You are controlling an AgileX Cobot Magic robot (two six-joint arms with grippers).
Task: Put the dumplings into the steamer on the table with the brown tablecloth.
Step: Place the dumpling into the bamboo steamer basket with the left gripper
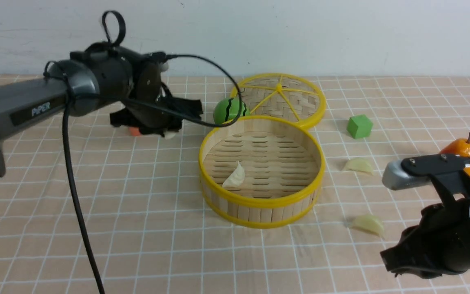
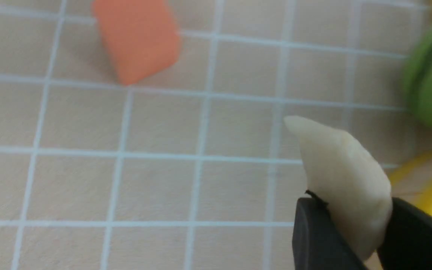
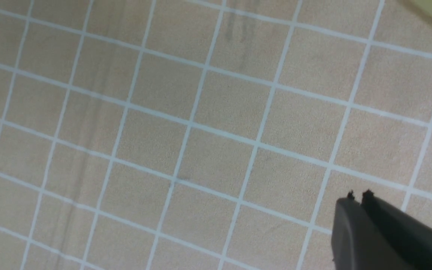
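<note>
Now your left gripper (image 2: 351,210) pinches one dumpling (image 2: 336,161) near the orange block (image 2: 137,37). Your right gripper (image 3: 358,197) is pressed together.

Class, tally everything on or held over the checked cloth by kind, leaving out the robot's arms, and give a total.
Dumplings: 4
Cubes, green and orange: 2
Steamer: 1
Lid: 1
Striped green ball: 1
Pear: 1
Total: 10
</note>
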